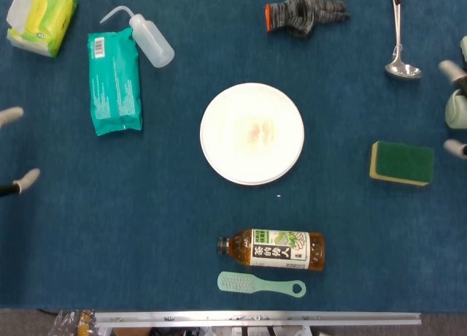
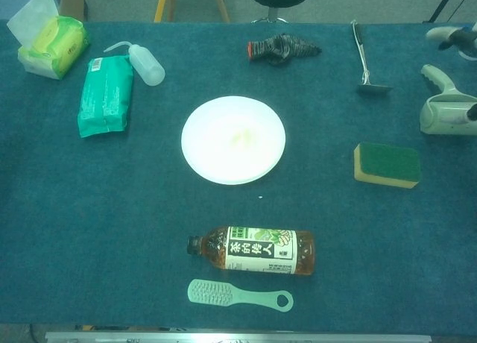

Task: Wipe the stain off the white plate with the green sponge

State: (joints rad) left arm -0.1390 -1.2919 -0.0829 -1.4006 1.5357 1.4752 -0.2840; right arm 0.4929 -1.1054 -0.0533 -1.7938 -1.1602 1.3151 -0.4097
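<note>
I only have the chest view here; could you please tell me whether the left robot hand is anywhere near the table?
Observer: Yes. The head view shows fingertips of the left robot hand at the table's left edge, spread apart and holding nothing.
Operator: Thank you. Seen from above, does the right robot hand overlap the green sponge?
Observer: No. From above, bare blue cloth shows between the green sponge and the nearest fingertip of the right robot hand.
</note>
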